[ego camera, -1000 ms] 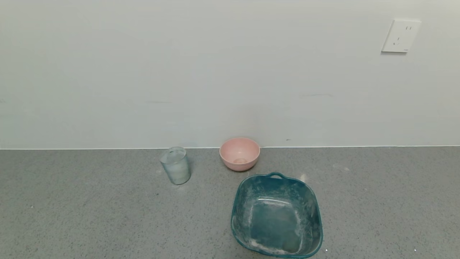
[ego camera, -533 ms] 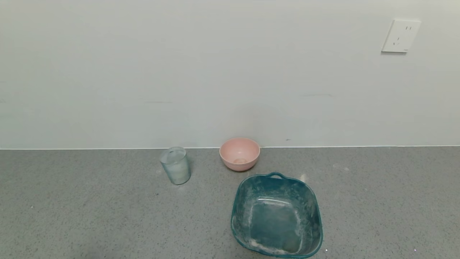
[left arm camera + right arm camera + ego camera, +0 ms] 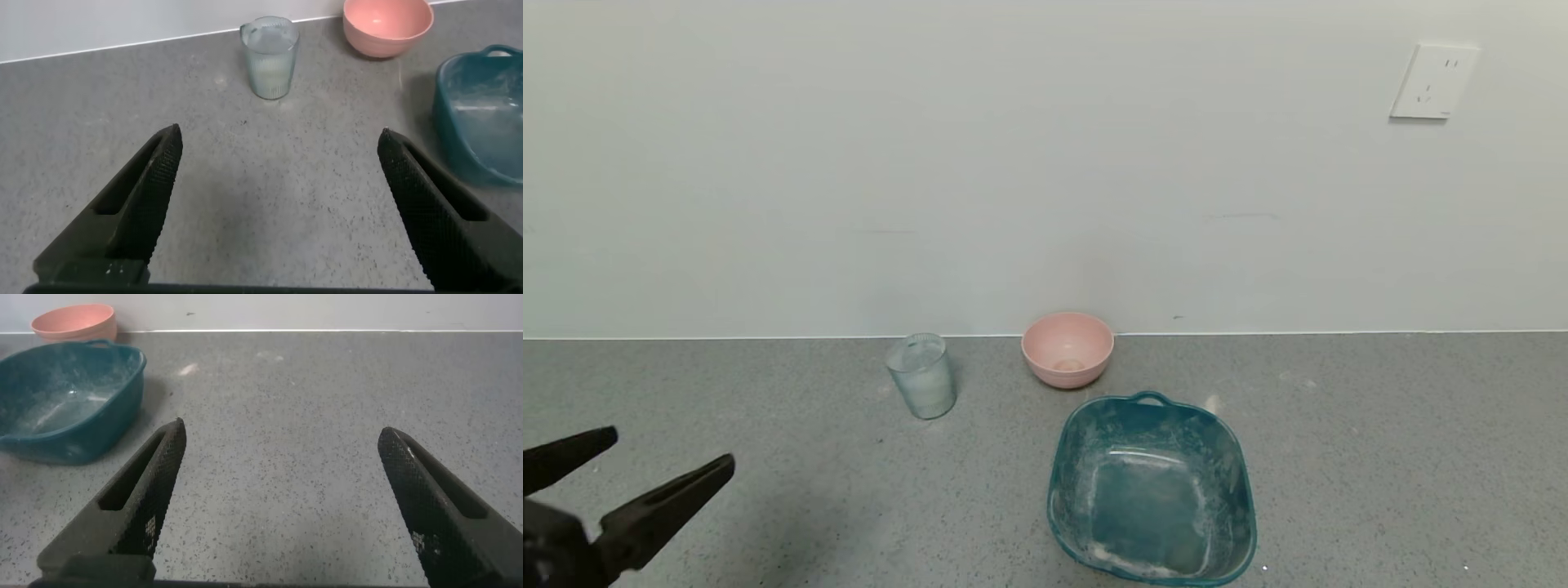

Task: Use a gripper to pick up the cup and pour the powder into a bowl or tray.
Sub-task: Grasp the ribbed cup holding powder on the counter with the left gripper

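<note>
The cup [image 3: 921,376], a clear ribbed glass clouded with white powder, stands upright on the grey counter near the back wall; it also shows in the left wrist view [image 3: 270,57]. The pale-pink bowl [image 3: 1067,349] sits to its right, also in the left wrist view [image 3: 386,24] and the right wrist view [image 3: 75,322]. My left gripper [image 3: 668,451] is open and empty at the near left, well short of the cup; its own view [image 3: 278,139] shows bare counter between the fingers. My right gripper [image 3: 279,433] is open and empty over bare counter, out of the head view.
A larger teal basin [image 3: 1150,488] with a handle and white powder residue sits in front of the bowl, to the right of the cup. It also shows in both wrist views [image 3: 482,114] [image 3: 65,396]. A wall socket [image 3: 1433,82] is at the upper right.
My left gripper has come into the head view at the lower left, open. The cup, bowl and basin have not moved.
</note>
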You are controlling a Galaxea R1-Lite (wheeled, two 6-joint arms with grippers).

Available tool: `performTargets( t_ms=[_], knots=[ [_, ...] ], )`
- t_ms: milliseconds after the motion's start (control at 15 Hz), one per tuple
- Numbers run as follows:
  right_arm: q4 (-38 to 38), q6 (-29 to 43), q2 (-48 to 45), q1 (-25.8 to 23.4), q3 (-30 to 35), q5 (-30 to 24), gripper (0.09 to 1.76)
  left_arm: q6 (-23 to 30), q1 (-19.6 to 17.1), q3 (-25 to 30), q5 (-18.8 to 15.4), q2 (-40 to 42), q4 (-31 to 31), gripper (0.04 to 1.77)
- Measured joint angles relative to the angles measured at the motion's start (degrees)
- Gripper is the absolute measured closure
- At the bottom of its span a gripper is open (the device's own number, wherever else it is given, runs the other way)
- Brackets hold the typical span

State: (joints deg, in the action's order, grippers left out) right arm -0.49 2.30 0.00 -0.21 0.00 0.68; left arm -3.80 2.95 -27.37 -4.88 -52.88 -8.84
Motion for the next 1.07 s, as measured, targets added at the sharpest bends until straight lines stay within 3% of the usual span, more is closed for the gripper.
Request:
performTargets(
  t_ms=[333,467,733,1067],
  knots=[
    [0.00,-0.05,0.00,0.02,0.00,0.02,0.14,0.00,0.02,-1.07,0.24,-21.85,-14.53,0.09],
    [-0.02,-0.05,0.00,0.02,0.00,0.02,0.14,0.06,0.05,-0.41,0.06,-28.26,-16.65,0.09],
    [-0.02,-0.02,0.00,-0.01,0.00,0.02,0.14,0.28,0.07,-0.27,0.06,-37.13,-18.49,0.09],
    [-0.02,-0.02,0.00,0.02,0.00,0.00,0.14,0.33,1.78,1.19,-0.30,-46.40,-32.01,0.09]
  ],
)
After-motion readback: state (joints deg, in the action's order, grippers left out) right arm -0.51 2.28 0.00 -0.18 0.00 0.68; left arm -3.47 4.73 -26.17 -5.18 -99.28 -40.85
